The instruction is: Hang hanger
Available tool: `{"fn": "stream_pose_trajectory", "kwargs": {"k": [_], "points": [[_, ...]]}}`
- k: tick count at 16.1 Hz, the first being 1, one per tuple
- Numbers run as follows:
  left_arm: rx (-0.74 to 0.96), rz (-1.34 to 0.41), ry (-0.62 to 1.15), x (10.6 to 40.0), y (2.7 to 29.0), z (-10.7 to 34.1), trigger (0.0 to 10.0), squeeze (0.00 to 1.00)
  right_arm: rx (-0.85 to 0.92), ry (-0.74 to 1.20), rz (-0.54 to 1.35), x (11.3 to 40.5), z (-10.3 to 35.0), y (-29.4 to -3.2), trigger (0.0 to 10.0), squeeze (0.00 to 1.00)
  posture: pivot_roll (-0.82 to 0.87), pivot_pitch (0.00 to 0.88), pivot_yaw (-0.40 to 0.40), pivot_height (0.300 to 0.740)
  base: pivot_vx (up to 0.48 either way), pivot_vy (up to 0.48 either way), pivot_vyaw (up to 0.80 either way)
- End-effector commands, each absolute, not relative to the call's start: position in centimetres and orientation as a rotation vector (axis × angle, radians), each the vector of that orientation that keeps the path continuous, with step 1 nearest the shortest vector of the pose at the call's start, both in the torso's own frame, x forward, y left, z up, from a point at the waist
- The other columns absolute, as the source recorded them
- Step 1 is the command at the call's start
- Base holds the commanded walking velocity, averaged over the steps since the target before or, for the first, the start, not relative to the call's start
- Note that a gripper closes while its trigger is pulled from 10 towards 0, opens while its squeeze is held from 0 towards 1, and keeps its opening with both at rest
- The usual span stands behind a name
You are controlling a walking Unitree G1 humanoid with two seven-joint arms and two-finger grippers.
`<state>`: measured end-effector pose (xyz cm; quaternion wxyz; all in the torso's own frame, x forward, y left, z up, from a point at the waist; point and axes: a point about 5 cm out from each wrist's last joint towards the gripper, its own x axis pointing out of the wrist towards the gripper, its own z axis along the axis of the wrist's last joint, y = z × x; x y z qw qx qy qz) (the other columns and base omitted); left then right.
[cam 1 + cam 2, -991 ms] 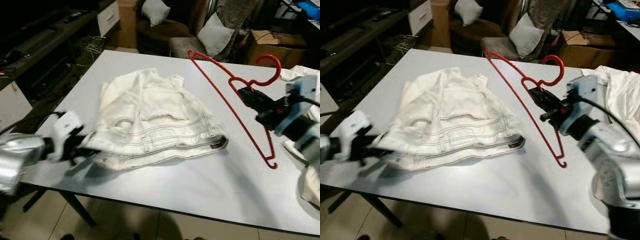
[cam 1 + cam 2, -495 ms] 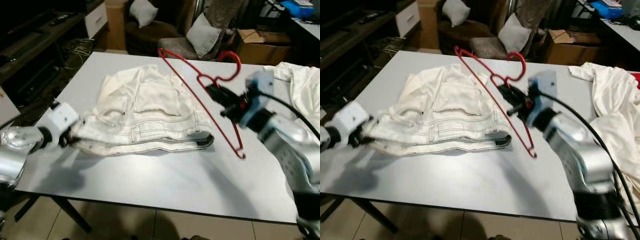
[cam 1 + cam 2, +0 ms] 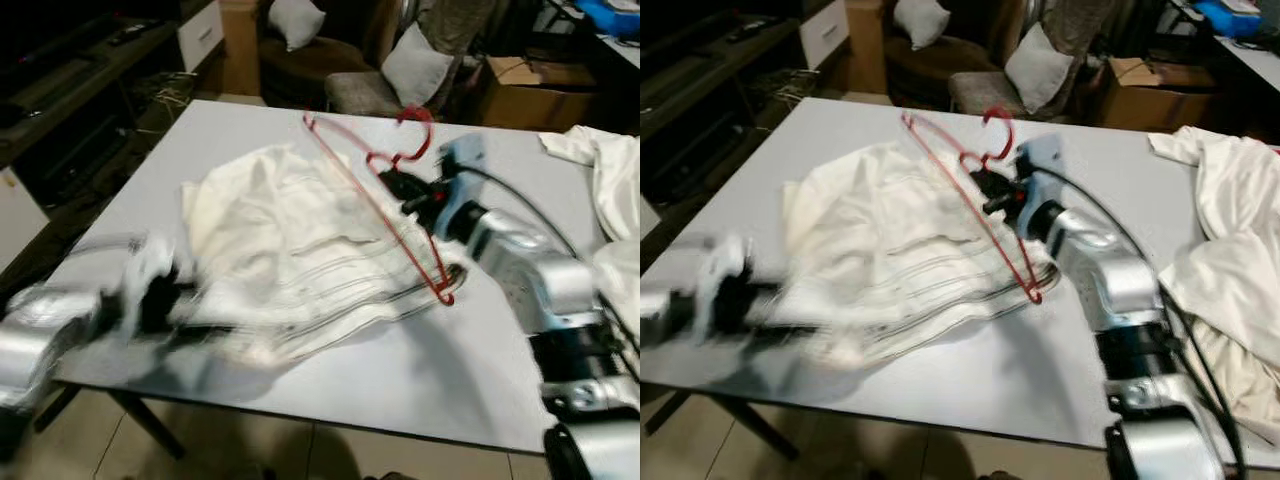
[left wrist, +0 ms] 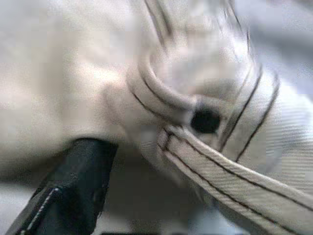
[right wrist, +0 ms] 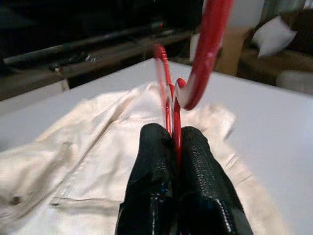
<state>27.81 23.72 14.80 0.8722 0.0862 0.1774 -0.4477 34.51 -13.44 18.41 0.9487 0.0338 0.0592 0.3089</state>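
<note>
Your red wire-thin plastic hanger [image 3: 385, 195] hangs tilted above the white stitched denim garment [image 3: 290, 260], its neck pinched between the right gripper's [image 5: 174, 142] closed black fingers. The left gripper [image 3: 150, 300], motion-blurred at the pale counter's [image 3: 470, 350] near edge, sits against the garment's seamed hem; you cannot tell how its fingers stand.

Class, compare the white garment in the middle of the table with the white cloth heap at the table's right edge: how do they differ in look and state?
The white garment shows dark stitch lines and a dark button; the cloth heap looks plain. The left gripper is at the garment's edge and the red hanger, pinched by the right gripper, hangs above it; nothing touches the heap. The garment is motion-blurred, the heap sharp. Both are white fabric on the table.
</note>
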Motion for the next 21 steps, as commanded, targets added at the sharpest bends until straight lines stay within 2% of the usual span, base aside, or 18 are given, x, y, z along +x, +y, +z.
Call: {"fn": "stream_pose_trajectory", "kwargs": {"k": [1, 2, 3, 7, 9, 11, 12, 13, 15, 16, 19, 21], "points": [[0.293, -0.669, 0.305, 29.8, 26.0, 15.9, 10.0, 1.0, 0.066, 0.091, 0.65, 34.6, 19.1, -13.1, 10.0, 0.0, -0.02, 0.0, -0.022, 0.74, 0.0, 0.0, 0.0], [0.39, -0.495, 0.307, 31.0, 27.2, 15.8, 10.0, 1.0, 0.07, 0.086, 0.651, 34.7, 19.1, -13.0, 10.0, 0.0, -0.01, 0.0, -0.029, 0.74, 0.0, 0.0, 0.0], [0.513, -0.414, 0.317, 31.7, 27.9, 15.7, 10.0, 1.0, 0.082, 0.086, 0.657, 34.6, 18.9, -12.8, 10.0, 0.0, -0.01, 0.0, -0.03, 0.74, 0.0, 0.0, 0.0], [0.543, -0.407, 0.316, 31.9, 27.8, 15.6, 10.0, 1.0, 0.084, 0.087, 0.661, 34.6, 18.9, -12.7, 10.0, 0.0, -0.01, 0.0, -0.03, 0.74, 0.0, 0.0, 0.0], [0.604, -0.7, 0.501, 30.6, 26.2, 13.3, 10.0, 1.0, 0.14, 0.266, 0.791, 34.4, 15.7, -10.0, 10.0, 0.0, -0.03, 0.0, 0.005, 0.74, 0.0, 0.0, 0.0], [0.597, -0.76, 0.562, 29.6, 26.8, 13.1, 10.0, 1.0, 0.209, 0.425, 0.695, 35.5, 13.4, -10.3, 10.0, 0.0, -0.02, 0.0, 0.003, 0.74, 0.0, 0.0, 0.0], [0.634, -0.749, 0.611, 29.0, 28.2, 12.4, 10.0, 1.0, 0.25, 0.529, 0.609, 35.8, 11.5, -10.8, 10.0, 0.0, -0.01, 0.0, -0.008, 0.74, 0.0, 0.0, 0.0], [0.651, -0.744, 0.618, 28.9, 28.6, 12.2, 10.0, 1.0, 0.261, 0.549, 0.597, 35.8, 11.1, -10.9, 10.0, 0.0, 0.0, 0.0, -0.009, 0.74, 0.0, 0.0, 0.0], [0.597, -0.783, 0.646, 27.7, 29.8, 12.4, 10.0, 1.0, 0.188, 0.617, 0.516, 35.5, 9.3, -11.9, 10.0, 0.0, 0.01, 0.0, -0.019, 0.74, 0.0, 0.0, 0.0], [0.53, -0.82, 0.649, 27.0, 30.1, 13.1, 10.0, 0.0, 0.153, 0.631, 0.472, 35.6, 8.9, -12.4, 10.0, 0.0, 0.02, 0.0, -0.025, 0.74, 0.0, 0.0, 0.0], [0.334, -0.901, 0.578, 25.9, 30.6, 16.0, 10.0, 0.0, 0.134, 0.638, 0.389, 36.1, 8.5, -13.4, 10.0, 0.0, 0.02, 0.0, -0.03, 0.74, 0.0, 0.0, 0.0], [0.187, -1.029, 0.544, 24.7, 30.4, 18.9, 10.0, 0.0, 0.136, 0.625, 0.369, 36.5, 8.8, -13.6, 10.0, 0.0, 0.02, 0.0, -0.031, 0.74, 0.0, 0.0, 0.0]]}}
